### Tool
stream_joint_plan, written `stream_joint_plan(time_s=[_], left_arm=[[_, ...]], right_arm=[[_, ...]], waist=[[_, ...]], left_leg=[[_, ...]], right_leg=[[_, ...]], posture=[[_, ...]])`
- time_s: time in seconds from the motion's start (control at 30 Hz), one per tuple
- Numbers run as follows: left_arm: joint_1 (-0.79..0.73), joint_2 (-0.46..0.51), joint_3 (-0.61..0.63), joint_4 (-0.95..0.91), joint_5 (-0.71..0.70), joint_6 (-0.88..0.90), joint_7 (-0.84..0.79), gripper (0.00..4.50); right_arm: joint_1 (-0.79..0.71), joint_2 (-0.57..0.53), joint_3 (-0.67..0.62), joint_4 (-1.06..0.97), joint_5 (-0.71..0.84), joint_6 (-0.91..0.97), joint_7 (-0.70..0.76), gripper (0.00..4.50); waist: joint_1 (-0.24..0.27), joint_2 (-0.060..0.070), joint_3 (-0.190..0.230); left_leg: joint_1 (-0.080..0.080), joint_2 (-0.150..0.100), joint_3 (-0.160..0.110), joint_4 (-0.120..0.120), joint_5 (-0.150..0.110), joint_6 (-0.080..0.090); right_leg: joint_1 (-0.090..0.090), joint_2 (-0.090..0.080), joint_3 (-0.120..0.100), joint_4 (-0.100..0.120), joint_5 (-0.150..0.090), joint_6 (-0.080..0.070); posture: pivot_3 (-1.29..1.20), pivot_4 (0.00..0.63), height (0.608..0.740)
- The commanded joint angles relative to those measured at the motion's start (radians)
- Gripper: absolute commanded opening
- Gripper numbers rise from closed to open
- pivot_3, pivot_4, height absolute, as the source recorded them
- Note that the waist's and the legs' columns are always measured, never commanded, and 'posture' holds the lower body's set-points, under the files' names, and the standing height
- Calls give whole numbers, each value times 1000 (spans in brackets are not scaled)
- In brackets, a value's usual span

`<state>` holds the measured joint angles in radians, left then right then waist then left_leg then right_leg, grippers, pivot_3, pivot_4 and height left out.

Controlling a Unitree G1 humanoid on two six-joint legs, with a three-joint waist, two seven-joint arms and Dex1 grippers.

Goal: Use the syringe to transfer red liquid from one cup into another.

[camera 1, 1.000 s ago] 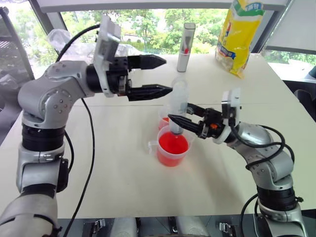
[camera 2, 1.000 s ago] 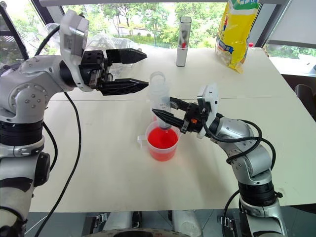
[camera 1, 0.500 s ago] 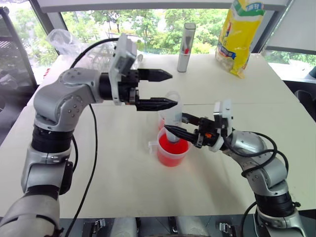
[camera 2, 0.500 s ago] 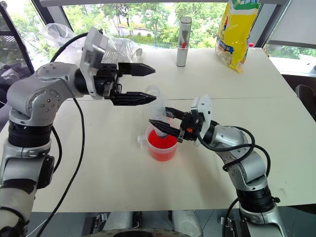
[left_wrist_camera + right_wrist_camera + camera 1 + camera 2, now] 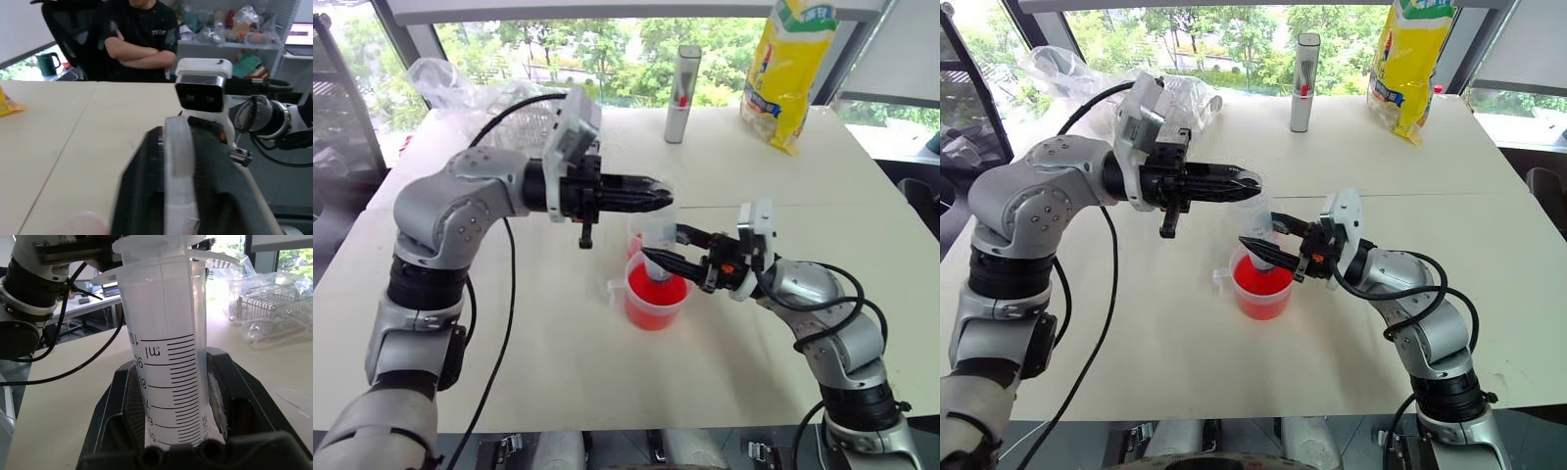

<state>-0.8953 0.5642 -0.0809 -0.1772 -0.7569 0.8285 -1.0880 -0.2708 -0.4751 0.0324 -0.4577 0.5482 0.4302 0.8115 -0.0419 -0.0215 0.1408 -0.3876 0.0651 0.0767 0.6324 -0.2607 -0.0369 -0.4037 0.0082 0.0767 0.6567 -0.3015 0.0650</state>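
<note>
The syringe (image 5: 658, 230) stands upright, clear with black marks (image 5: 166, 357), its tip down in the red liquid (image 5: 656, 292) of the larger handled cup (image 5: 651, 311). My right gripper (image 5: 658, 257) is shut on the lower barrel, coming in from the right. My left gripper (image 5: 654, 193) reaches in level from the left and is shut on the clear plunger flange (image 5: 177, 147) at the syringe's top. The small handleless cup (image 5: 635, 242) stands just behind the large one, partly hidden by the syringe, with some red showing in it.
A grey upright tube (image 5: 682, 80) and a yellow bag (image 5: 786, 70) stand at the table's far side. A crumpled clear plastic bag (image 5: 460, 93) lies at the far left. A person with folded arms (image 5: 142, 39) sits beyond the table.
My left gripper came down and to the right, from open above the syringe to shut on the plunger's top. The right gripper kept its hold on the barrel over the large cup.
</note>
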Motion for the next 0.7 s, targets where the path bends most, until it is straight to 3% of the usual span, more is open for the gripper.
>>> stream_joint_plan(time_s=[0.03, 0.7], left_arm=[[-3, 4, 30, -36, -32, 14, 0, 122], [-99, 16, 87, 46, -21, -18, 32, 122]], right_arm=[[2, -7, 1, -30, 4, -20, 8, 1399], [19, -18, 39, 34, 33, -7, 58, 1399]], waist=[[0, 0, 0], [0, 0, 0]], left_leg=[[0, 0, 0, 0, 0, 0], [0, 0, 0, 0, 0, 0]], right_leg=[[0, 0, 0, 0, 0, 0], [0, 0, 0, 0, 0, 0]], posture=[[0, 150, 740], [0, 150, 740]])
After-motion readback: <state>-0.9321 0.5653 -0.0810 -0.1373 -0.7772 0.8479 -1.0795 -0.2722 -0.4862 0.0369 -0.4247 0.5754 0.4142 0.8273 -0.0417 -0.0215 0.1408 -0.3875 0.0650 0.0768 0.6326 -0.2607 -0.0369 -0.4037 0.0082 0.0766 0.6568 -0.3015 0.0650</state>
